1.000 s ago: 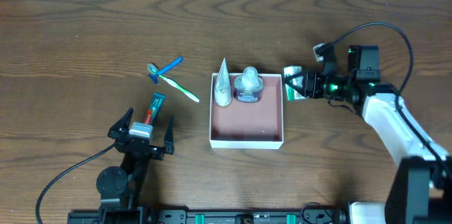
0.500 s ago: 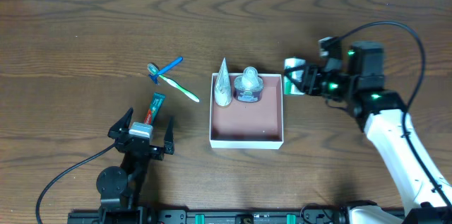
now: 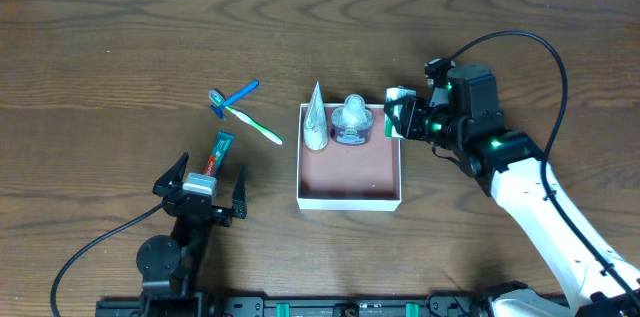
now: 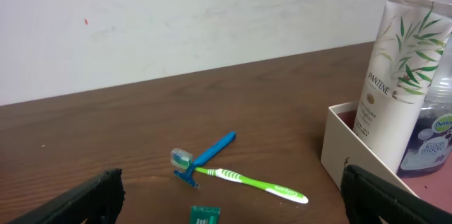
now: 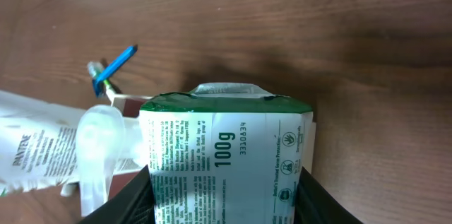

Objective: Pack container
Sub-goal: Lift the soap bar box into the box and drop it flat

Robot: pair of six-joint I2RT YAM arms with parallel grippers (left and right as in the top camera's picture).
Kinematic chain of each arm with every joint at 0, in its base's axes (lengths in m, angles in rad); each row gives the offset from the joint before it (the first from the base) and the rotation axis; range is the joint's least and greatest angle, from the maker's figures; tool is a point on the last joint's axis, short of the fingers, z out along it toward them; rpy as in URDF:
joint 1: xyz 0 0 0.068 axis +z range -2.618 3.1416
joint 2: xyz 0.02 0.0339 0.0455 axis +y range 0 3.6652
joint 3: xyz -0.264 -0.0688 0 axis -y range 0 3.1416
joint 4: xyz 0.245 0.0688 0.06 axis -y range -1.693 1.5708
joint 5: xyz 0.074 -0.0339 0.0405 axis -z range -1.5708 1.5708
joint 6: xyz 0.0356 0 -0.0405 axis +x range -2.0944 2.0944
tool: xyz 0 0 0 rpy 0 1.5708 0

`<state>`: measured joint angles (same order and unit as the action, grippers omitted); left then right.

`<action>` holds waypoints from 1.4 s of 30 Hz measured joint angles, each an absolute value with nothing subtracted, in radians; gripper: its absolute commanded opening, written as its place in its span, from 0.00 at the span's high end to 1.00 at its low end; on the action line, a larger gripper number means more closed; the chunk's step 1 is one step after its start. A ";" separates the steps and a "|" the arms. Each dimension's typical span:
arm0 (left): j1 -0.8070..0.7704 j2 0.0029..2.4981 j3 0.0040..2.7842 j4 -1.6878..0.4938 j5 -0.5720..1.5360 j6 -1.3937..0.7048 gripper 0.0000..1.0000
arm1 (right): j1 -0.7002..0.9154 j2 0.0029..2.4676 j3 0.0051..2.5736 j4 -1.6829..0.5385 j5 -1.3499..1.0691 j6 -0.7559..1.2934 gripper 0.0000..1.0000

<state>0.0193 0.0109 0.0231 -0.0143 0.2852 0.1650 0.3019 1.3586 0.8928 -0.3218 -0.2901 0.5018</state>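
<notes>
Right gripper [image 3: 404, 117] pinched the green box [image 5: 222, 160] at the container's [image 3: 350, 201] far-right corner, free floor nearer-left of it; left gripper [image 3: 211, 165] spread wide, farther off.

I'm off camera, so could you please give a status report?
Right gripper shut on green-and-white carton, at square white-walled container rim. Left gripper open, empty. White tube, clear bottle crowd its far side.

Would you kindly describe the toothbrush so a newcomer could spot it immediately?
Start at the white-walled container mid-table. Just off its far left corner lies the toothbrush, next to a blue razor. Its green-and-white handle sets it apart from the razor and the red-and-green tube.
</notes>
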 measured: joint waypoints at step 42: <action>0.019 0.011 0.023 -0.014 0.285 0.165 0.02 | 0.363 1.505 0.897 -0.217 -0.277 0.545 0.16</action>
<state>0.0193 0.0109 0.0231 -0.0143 0.2848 0.1650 0.3634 1.5051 0.8974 -0.2173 -0.2768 0.5449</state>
